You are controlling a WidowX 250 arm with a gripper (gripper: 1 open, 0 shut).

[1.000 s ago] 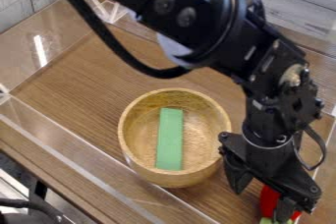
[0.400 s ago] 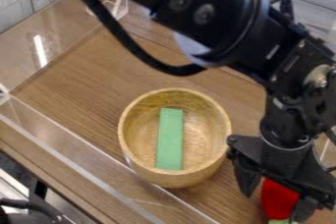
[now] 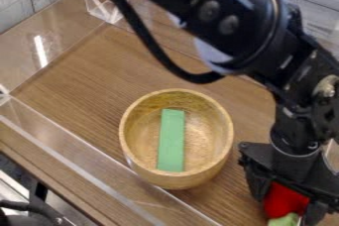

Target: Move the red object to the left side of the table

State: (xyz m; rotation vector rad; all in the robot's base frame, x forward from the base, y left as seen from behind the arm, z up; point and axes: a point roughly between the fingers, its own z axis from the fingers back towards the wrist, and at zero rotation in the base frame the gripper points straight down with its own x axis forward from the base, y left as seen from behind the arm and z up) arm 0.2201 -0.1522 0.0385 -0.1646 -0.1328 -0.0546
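On the brown tabletop [image 3: 79, 90], a wooden bowl [image 3: 141, 131] holds a green block [image 3: 171, 140]; the fingers [image 3: 288, 208] are apart.

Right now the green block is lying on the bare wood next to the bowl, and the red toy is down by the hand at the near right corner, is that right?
Not quite: the green block lies inside the wooden bowl, as the camera view shows. The red toy is indeed by the hand at the near right corner.
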